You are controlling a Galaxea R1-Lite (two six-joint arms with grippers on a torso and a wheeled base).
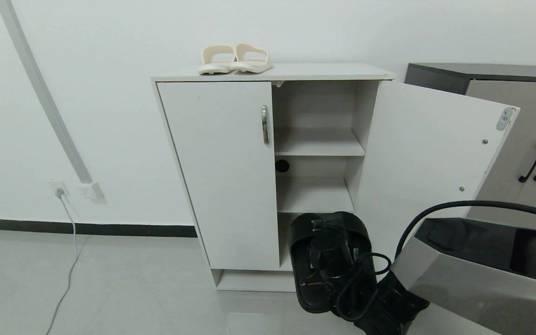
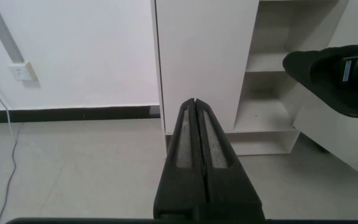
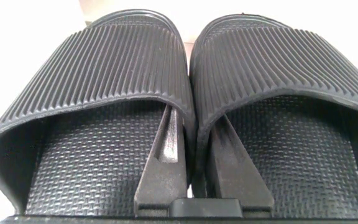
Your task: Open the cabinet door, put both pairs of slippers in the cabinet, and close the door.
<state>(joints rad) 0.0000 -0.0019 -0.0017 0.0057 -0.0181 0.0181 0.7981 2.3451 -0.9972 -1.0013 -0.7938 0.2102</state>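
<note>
From the head view, the white cabinet (image 1: 324, 71) stands against the wall with its left door (image 1: 221, 177) closed and its right door (image 1: 426, 158) swung wide, baring two shelves and a bottom compartment. A cream pair of slippers (image 1: 235, 59) sits on the cabinet top, side by side. The black slippers (image 1: 303, 274) hang in the air in front of the cabinet, toes toward the opening, well above the floor. How they are held shows from the right wrist view: the right gripper (image 3: 194, 118) has one finger inside each slipper, clenched on the two adjoining inner walls. The left wrist view shows the left gripper (image 2: 194, 102) with its fingers pressed together around nothing, well above the floor and pointing at the closed left door. A grey cupboard (image 1: 528, 139) stands to the right.
</note>
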